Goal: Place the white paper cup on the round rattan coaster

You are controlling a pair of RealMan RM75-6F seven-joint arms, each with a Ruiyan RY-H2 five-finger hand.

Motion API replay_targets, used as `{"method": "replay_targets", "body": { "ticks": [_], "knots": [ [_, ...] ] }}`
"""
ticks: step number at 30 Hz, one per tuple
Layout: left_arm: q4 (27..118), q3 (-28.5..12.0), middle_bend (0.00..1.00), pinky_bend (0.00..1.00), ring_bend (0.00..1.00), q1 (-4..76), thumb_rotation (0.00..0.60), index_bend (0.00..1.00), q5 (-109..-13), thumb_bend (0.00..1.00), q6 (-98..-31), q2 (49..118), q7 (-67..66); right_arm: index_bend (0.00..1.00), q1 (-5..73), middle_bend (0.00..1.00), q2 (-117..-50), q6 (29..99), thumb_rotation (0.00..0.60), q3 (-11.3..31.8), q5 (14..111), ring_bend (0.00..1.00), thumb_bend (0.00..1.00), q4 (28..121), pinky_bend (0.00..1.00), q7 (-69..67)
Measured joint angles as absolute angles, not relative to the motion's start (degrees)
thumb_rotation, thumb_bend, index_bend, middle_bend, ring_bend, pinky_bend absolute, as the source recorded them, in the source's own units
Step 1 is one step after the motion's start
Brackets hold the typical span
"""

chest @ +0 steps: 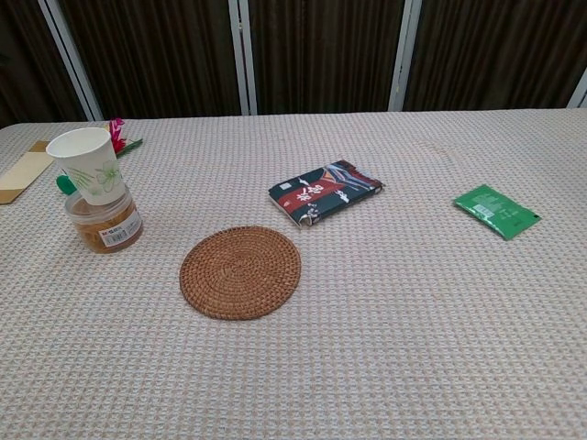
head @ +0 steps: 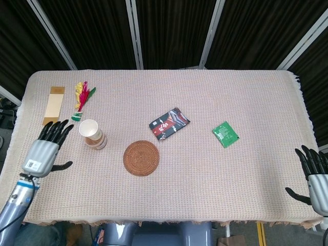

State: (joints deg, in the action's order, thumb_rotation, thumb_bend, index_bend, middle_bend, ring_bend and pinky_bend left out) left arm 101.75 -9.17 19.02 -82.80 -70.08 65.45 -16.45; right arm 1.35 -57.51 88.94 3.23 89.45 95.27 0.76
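Note:
The white paper cup (head: 88, 128) (chest: 89, 166) stands upright on top of a small clear tub (head: 97, 141) (chest: 105, 224) with amber contents, left of centre. The round rattan coaster (head: 141, 158) (chest: 240, 272) lies flat to the cup's right and nearer me, with nothing on it. My left hand (head: 44, 150) hovers open over the table a short way left of the cup, fingers spread and pointing away from me. My right hand (head: 316, 174) hangs open at the table's near right corner. Neither hand shows in the chest view.
A dark snack packet (head: 169, 123) (chest: 325, 191) lies beyond the coaster, a green sachet (head: 226, 134) (chest: 496, 210) to the right. A wooden bookmark (head: 54, 104) and a red, yellow and green feather toy (head: 82, 95) lie at the far left.

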Motion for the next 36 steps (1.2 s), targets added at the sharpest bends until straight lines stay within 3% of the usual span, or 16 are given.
{"method": "replay_targets", "body": {
  "ticks": [5,11,18,26,36],
  "knots": [
    [99.9,-14.5,0.0,0.06,0.0,27.5,0.6,0.0,-72.5,0.0,-62.2,69.7,-23.6,0.0,2.1,0.0,-57.9,87.2,0.6,4.2,86.4,0.0,0.0,94.8,0.0,2.1],
    [98.1,-16.9,0.07,0.15,0.03,33.3,0.6,0.02,-59.9,0.0,-56.4,72.8,-31.4,0.0,2.5,0.0,-58.2,85.8,0.6,5.3,83.5,0.0,0.0,94.4,0.0,3.3],
    [94.0,-17.5,0.25,0.29,0.18,38.5,0.6,0.21,-48.4,0.0,-52.3,75.6,-36.7,0.0,2.7,0.0,-58.6,85.0,0.6,5.6,82.0,0.0,0.0,94.0,0.0,4.0],
    [87.7,-17.3,0.47,0.44,0.35,41.4,0.6,0.48,-45.1,0.01,-50.3,78.6,-34.6,0.0,3.0,0.0,-59.0,84.6,0.6,5.8,81.2,0.0,0.0,93.7,0.0,4.8],
    [87.0,-15.9,0.52,0.47,0.4,42.2,0.6,0.5,-44.8,0.02,-50.7,78.4,-32.8,0.0,3.0,0.0,-59.2,84.5,0.6,6.0,80.5,0.0,0.0,93.4,0.0,4.7]
  ]
}}
